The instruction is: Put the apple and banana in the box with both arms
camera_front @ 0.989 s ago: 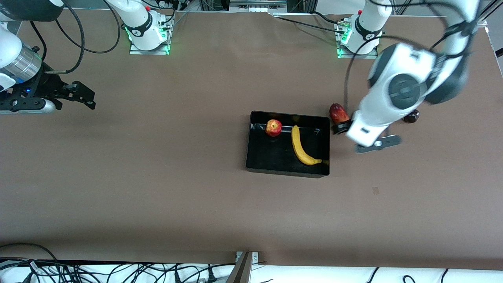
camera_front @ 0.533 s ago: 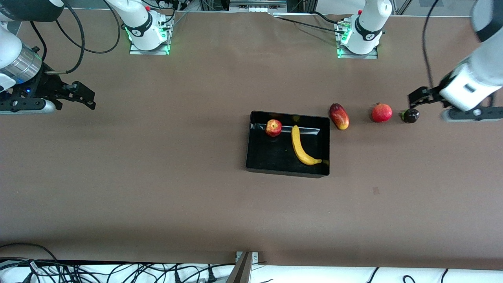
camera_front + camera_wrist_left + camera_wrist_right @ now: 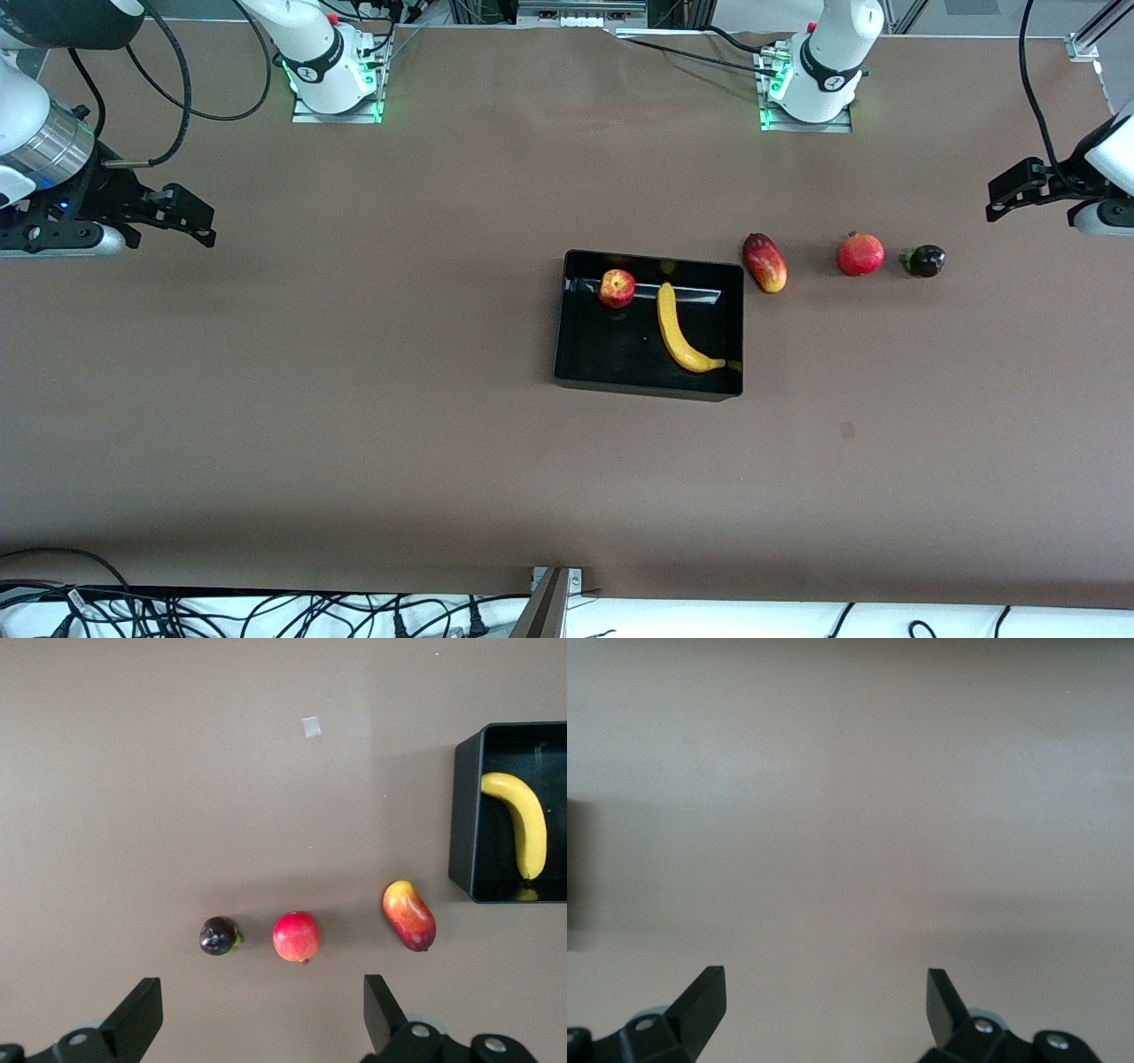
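Observation:
The black box (image 3: 567,310) sits mid-table. In it lie the red apple (image 3: 617,288) and, beside it, the long yellow banana (image 3: 679,330). Part of the box (image 3: 465,815) and the banana (image 3: 523,819) also show in the left wrist view. My left gripper (image 3: 1005,197) is open and empty, up in the air at the left arm's end of the table; its own view shows fruit on the table and part of the box. My right gripper (image 3: 190,221) is open and empty at the right arm's end; its own view shows the gripper (image 3: 824,1001) over bare table.
A red-yellow mango (image 3: 765,262), a red pomegranate (image 3: 860,254) and a small dark fruit (image 3: 924,260) lie in a row beside the box toward the left arm's end. The same row shows in the left wrist view: the mango (image 3: 408,915), the pomegranate (image 3: 296,936), the dark fruit (image 3: 219,935).
The left arm has swung away from beside the box, out to the left arm's end of the table, uncovering the pomegranate and dark fruit. The right arm has not moved.

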Controlling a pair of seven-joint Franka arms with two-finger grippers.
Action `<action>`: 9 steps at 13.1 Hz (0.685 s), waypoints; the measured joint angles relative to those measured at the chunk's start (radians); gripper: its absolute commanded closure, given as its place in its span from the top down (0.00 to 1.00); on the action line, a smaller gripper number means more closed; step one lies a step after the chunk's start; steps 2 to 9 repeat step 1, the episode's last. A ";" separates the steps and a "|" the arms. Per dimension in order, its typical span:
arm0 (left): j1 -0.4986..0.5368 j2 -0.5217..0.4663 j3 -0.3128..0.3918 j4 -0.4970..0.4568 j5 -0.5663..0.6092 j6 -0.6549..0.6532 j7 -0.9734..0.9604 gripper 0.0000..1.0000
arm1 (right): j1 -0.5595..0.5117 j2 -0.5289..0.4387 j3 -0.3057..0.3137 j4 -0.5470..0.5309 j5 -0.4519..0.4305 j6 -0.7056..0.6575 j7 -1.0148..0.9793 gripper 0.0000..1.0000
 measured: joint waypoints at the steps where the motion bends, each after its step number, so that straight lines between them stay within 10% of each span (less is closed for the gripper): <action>1: 0.000 -0.002 -0.018 0.003 0.000 0.001 -0.022 1.00 | 0.000 0.000 0.000 0.000 0.000 0.000 0.000 1.00; 9: 0.000 -0.002 -0.018 0.003 0.000 0.001 -0.022 1.00 | 0.000 0.000 0.000 0.000 0.000 0.000 0.000 1.00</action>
